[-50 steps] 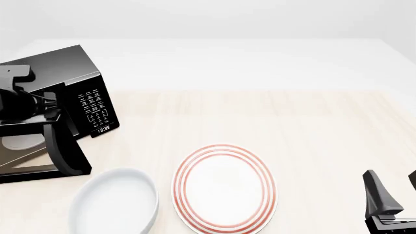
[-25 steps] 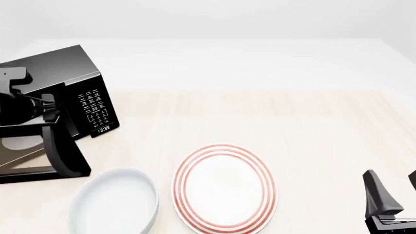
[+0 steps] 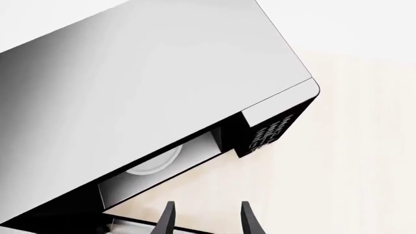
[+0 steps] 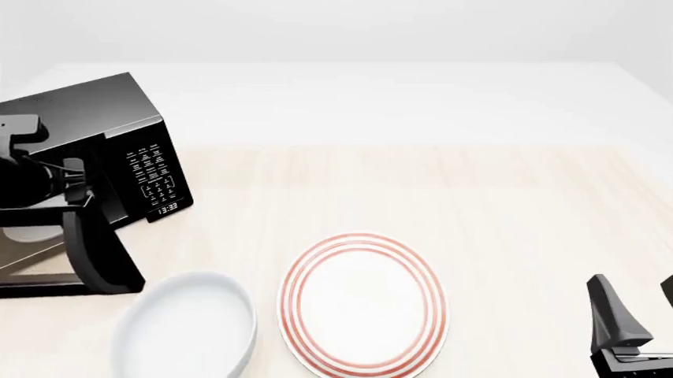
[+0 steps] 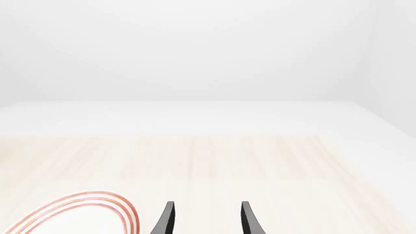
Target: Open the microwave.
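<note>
The microwave [image 4: 100,150] stands at the bench's far-left corner, its door [image 4: 74,252] swung well out toward the near-left edge. Its display reads 13:33; the white keypad labels are too small to read. Compared with a second ago the door has swung wider, and the left gripper [image 4: 68,177] has moved further left with it. From the left wrist view its fingers [image 3: 165,219] stand apart with a clear gap, closed on nothing that can be seen. Near the front edge lie a white bowl [image 4: 187,327] and a red-ringed plate [image 4: 363,303]. At the near-right corner the right gripper [image 5: 204,219] hovers open, holding nothing.
</note>
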Controlling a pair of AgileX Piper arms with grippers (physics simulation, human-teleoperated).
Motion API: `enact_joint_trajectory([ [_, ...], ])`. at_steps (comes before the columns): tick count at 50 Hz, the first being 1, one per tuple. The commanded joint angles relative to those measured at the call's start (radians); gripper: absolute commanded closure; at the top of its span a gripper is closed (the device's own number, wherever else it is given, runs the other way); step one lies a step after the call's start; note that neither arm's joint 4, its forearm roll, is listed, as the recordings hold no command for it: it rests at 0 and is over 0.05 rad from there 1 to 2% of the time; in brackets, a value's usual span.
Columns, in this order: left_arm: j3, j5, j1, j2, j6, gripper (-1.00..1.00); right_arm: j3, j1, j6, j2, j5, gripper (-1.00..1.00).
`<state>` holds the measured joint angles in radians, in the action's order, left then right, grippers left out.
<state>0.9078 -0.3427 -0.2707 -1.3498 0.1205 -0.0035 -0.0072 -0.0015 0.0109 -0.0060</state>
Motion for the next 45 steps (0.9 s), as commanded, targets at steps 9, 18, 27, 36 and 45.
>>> enact_joint_trajectory([
  [9, -0.069, 0.001, -0.007, 0.021, -0.016, -1.00, 0.000, 0.000, 0.000, 0.000, 0.000, -1.00],
  [18, -0.088, -0.007, -0.009, 0.051, -0.019, -1.00, 0.000, 0.000, 0.000, 0.000, 0.000, -1.00],
  [27, -0.129, 0.011, -0.012, 0.066, -0.024, -1.00, 0.000, 0.000, 0.000, 0.000, 0.000, -1.00],
  [36, -0.153, 0.007, -0.019, 0.090, -0.021, -1.00, 0.000, 0.000, 0.000, 0.000, 0.000, -1.00],
  [45, -0.169, -0.012, -0.026, 0.128, -0.020, -1.00, 0.000, 0.000, 0.000, 0.000, 0.000, -1.00],
])
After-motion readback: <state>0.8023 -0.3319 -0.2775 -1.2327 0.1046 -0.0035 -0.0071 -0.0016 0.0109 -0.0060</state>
